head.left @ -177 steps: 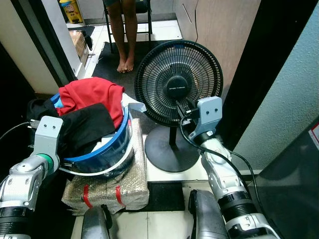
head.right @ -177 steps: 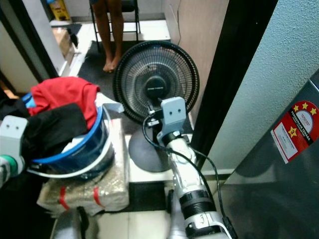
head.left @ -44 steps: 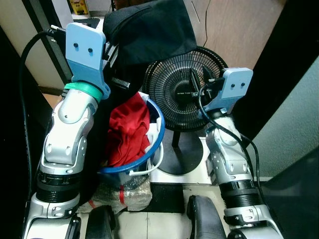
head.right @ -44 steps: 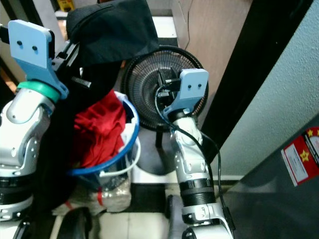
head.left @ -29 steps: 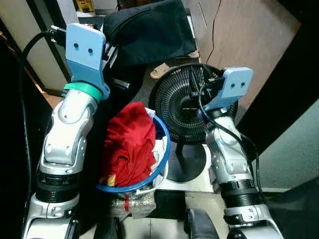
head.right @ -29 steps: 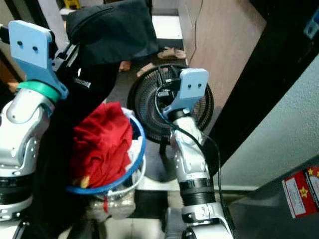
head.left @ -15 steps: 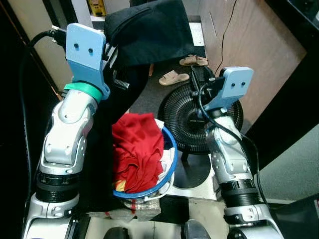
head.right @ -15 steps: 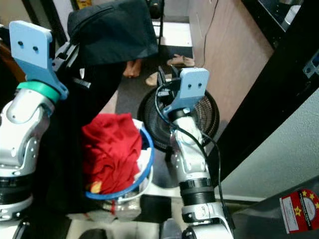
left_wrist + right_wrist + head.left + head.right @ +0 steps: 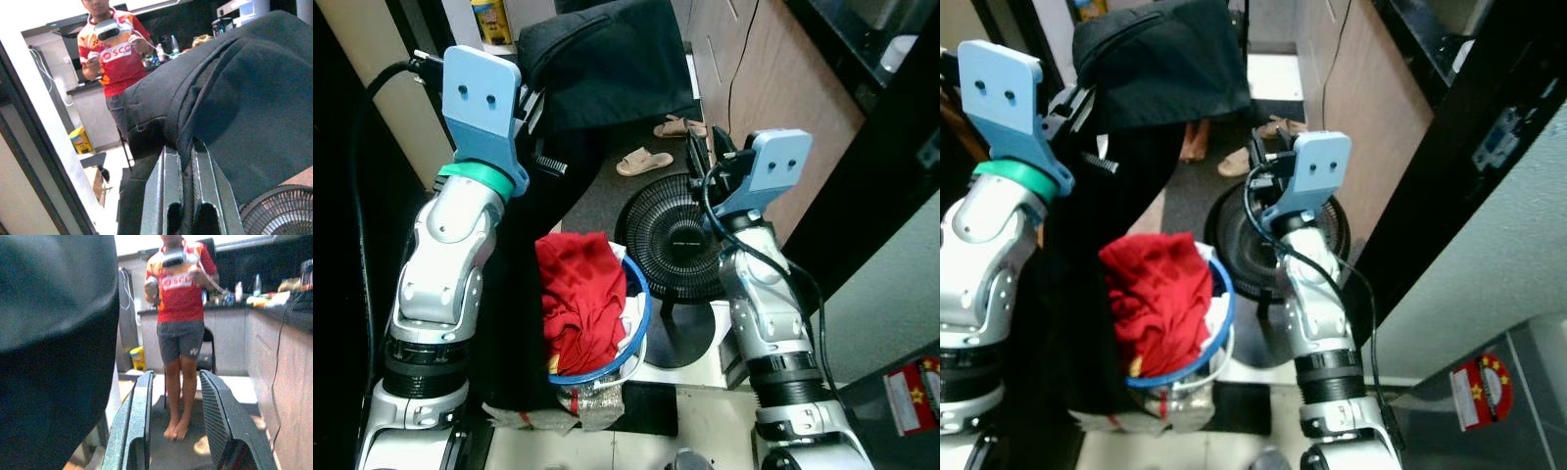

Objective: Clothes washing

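Note:
A large black garment (image 9: 607, 64) is held up high, and its lower part hangs down beside my left arm. In the left wrist view my left gripper (image 9: 184, 152) is shut on a fold of this black garment (image 9: 234, 98). Below it a blue basket (image 9: 639, 315) holds a red garment (image 9: 576, 294) and some white cloth. My right gripper (image 9: 707, 149) is raised in front of the fan. In the right wrist view my right gripper (image 9: 177, 378) is open with nothing between its fingers.
A black floor fan (image 9: 677, 240) stands right of the basket, which rests on a wrapped package (image 9: 592, 406). Sandals (image 9: 646, 160) lie on the dark floor beyond. A wooden cabinet (image 9: 773, 98) runs along the right. A person (image 9: 178, 308) in a red shirt stands ahead.
The whole picture has shifted: basket and fan now sit lower and smaller, so the camera moved. Both arms have been raised, and the black garment stays in the left gripper.

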Available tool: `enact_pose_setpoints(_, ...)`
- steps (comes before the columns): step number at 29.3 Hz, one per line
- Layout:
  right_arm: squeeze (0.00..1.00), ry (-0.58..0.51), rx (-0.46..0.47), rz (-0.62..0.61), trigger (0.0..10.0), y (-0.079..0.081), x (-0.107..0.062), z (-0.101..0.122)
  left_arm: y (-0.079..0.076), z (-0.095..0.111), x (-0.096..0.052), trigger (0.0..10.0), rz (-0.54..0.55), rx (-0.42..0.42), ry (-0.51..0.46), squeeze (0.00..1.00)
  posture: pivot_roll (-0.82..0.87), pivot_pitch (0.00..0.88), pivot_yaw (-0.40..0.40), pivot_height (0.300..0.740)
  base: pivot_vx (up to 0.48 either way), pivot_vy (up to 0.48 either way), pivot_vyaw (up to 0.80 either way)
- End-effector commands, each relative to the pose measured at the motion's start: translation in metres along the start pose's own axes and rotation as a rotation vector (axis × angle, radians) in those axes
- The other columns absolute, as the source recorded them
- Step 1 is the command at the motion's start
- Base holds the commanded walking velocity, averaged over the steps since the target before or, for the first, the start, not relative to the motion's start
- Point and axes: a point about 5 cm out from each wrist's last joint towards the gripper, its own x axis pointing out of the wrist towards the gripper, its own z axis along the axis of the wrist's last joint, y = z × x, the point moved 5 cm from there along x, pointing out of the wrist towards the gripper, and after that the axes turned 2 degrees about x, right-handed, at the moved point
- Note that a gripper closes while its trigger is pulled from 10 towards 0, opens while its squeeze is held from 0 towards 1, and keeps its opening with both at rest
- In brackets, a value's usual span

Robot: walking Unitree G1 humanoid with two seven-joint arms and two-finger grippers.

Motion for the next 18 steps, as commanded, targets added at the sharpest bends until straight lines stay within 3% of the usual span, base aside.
enact_pose_setpoints(1,0.0,-0.047,-0.012,-0.011,10.0,-0.004,0.005,0.016,0.003,0.009,0.001,10.0,0.008,0.011,-0.028,0.0,0.01,0.0,0.045,0.716,0.0,0.0,0.0)
enact_pose_setpoints(3,0.0,-0.138,-0.026,-0.019,10.0,-0.01,0.016,0.048,0.007,0.017,0.003,10.0,0.016,0.016,-0.049,0.0,0.01,0.0,0.045,0.726,0.0,0.0,0.0)
enact_pose_setpoints(4,0.0,-0.138,-0.026,-0.019,10.0,-0.01,0.016,0.048,0.007,0.017,0.003,10.0,0.016,0.016,-0.049,0.0,0.01,0.0,0.045,0.726,0.0,0.0,0.0)
enact_pose_setpoints(6,0.0,-0.215,-0.031,-0.02,10.0,-0.009,0.022,0.075,0.01,0.024,0.005,10.0,0.024,0.019,-0.068,0.0,0.01,0.0,0.045,0.736,0.0,0.0,0.0)
enact_pose_setpoints(8,0.0,-0.215,-0.031,-0.02,10.0,-0.009,0.022,0.075,0.01,0.024,0.005,10.0,0.024,0.019,-0.068,0.0,0.01,0.0,0.045,0.736,0.0,0.0,0.0)
enact_pose_setpoints(11,0.0,-0.281,-0.013,-0.018,10.0,-0.006,0.026,0.098,0.014,0.03,0.007,10.0,0.032,0.021,-0.084,0.0,0.02,0.0,0.046,0.74,0.0,0.0,0.0)
enact_pose_setpoints(18,0.0,-0.319,0.03,-0.011,10.0,0.001,0.027,0.109,0.011,0.027,0.008,10.0,0.022,0.016,-0.077,0.0,0.01,0.0,0.049,0.74,0.0,0.0,0.0)
